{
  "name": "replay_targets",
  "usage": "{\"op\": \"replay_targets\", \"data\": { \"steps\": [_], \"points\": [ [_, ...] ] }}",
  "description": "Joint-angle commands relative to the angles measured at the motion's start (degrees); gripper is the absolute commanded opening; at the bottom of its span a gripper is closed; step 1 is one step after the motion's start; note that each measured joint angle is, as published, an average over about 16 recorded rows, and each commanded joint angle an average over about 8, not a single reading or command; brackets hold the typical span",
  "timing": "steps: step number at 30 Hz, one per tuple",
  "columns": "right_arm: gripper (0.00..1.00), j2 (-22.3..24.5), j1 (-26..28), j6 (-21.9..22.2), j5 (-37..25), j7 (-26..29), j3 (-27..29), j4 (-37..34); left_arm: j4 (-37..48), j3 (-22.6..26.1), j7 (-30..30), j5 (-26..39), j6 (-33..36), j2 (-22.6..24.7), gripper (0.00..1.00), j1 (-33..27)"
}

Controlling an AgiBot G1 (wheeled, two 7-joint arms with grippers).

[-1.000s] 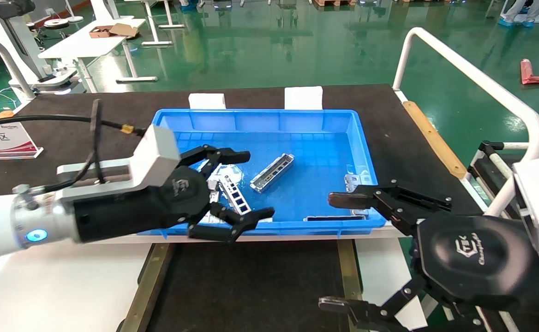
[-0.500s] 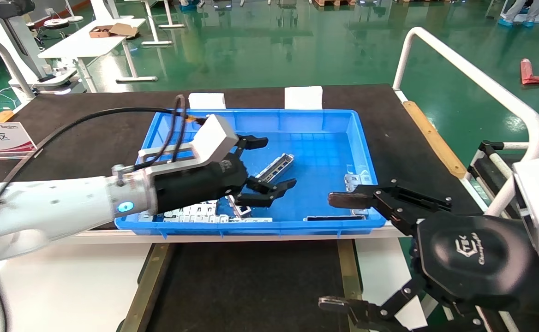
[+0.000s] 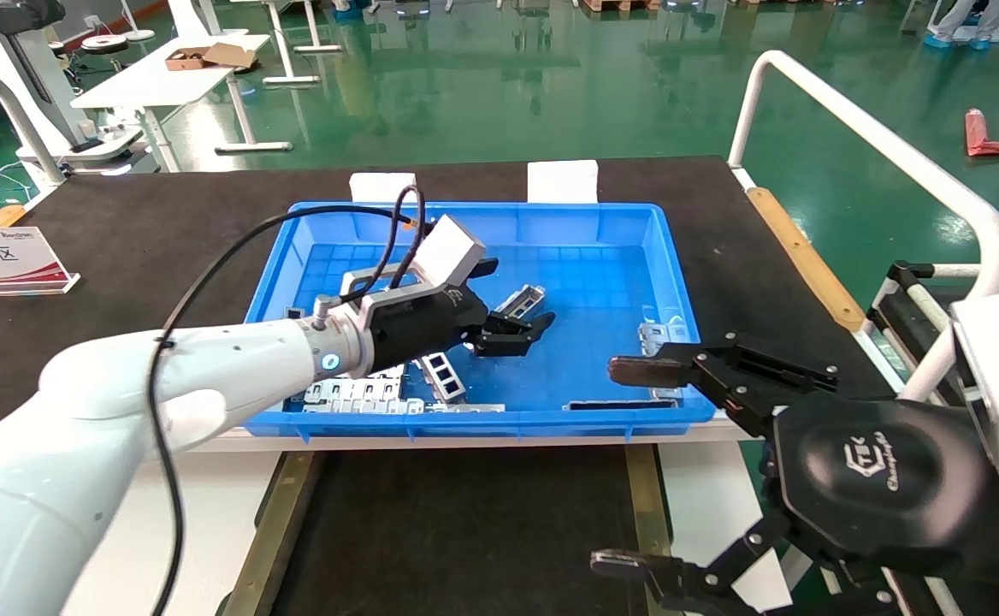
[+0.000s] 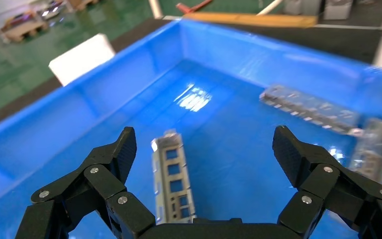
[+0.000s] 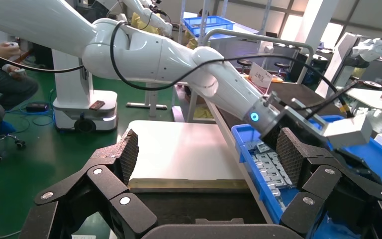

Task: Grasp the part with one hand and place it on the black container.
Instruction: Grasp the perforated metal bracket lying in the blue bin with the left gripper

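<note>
- While the part (image 3: pixel 520 302) lies in the blue bin (image 3: pixel 662 257) at frame centre, the left gripper (image 3: pixel 512 321) is held spread over it, fingers either side; nothing is pinched
- The right gripper (image 3: pixel 636 462) is seen spread and empty at lower right; the black container (image 3: pixel 465 530) is seen at bottom centre

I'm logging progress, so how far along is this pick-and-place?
Early. Done: the left gripper is open over the part in the blue bin. In hand: nothing. Left: grasp, lift, place on the black container. The right gripper is parked.
</note>
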Motion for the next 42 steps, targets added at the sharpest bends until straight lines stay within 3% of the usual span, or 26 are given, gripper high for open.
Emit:
{"op": "replay_targets", "data": {
  "steps": [1, 7, 10, 12, 15, 17, 18, 20, 42],
  "points": [
    [1.00, 0.0, 0.0, 0.0, 0.0, 0.0, 0.0, 0.0, 3.2, -0.2, 1.3, 0.1, -1.5, 1.4, 1.00, -0.7],
    [1.00, 0.0, 0.0, 0.0, 0.0, 0.0, 0.0, 0.0, 6.2, 2.2, 2.3, -2.1, -4.2, 2.4, 0.99, -0.9],
    [0.98, 0.0, 0.0, 0.0, 0.0, 0.0, 0.0, 0.0, 6.3, 4.0, 2.2, -3.2, -5.4, 2.5, 0.70, -0.7],
    [0.79, 0.0, 0.0, 0.0, 0.0, 0.0, -0.1, 0.0, 6.4, 5.4, 2.1, -3.9, -6.4, 2.5, 0.45, -0.5],
    [0.41, 0.0, 0.0, 0.0, 0.0, 0.0, -0.1, 0.0, 6.4, 7.4, 1.8, -5.0, -7.8, 2.5, 0.08, -0.3],
    [0.16, 0.0, 0.0, 0.0, 0.1, 0.0, -0.1, 0.0, 6.4, 8.7, 1.4, -5.7, -8.7, 2.5, 0.00, -0.1],
    [0.06, 0.0, 0.0, 0.0, 0.1, 0.0, -0.1, 0.0, 6.4, 9.3, 1.2, -6.1, -9.2, 2.5, 0.00, 0.0],
    [0.00, 0.0, 0.0, 0.0, 0.1, 0.0, -0.1, 0.0, 6.3, 10.5, 0.9, -6.9, -10.0, 2.5, 0.00, 0.1],
    [0.00, 0.1, 0.0, 0.1, 0.1, -0.1, -0.2, 0.0, 6.5, 19.7, -0.9, -16.3, -13.9, 2.3, 0.00, 0.6]
  ]
}}
